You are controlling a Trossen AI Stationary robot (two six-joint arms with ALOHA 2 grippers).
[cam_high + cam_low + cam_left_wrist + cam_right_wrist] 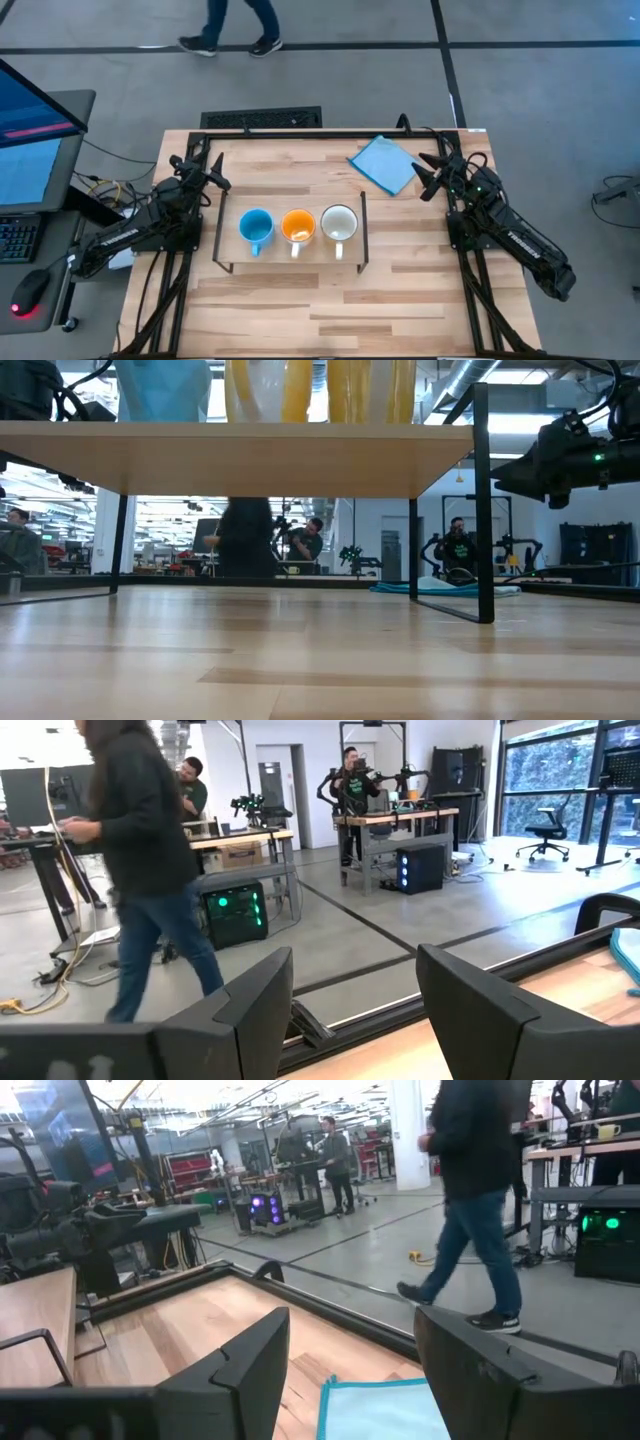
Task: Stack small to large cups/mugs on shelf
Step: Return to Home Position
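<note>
Three mugs stand in a row on the shelf (228, 262), a light-wood board on thin black wire legs: the blue mug (256, 227) on the left, the orange mug (298, 226) in the middle, the white mug (339, 224) on the right. In the low view the shelf board (240, 458) spans the top, with the mugs' bases above it. My left gripper (214, 172) is open and empty over the table's far left part. My right gripper (430, 172) is open and empty over the far right part, beside the blue cloth. Both also show in their wrist views, left (355, 1010) and right (352, 1370).
A flat blue cloth (384, 164) lies on the table at the far right, just left of my right gripper; it also shows in the right wrist view (385, 1410). A person walks past beyond the table's far edge (230, 25). A monitor, keyboard and mouse stand left of the table.
</note>
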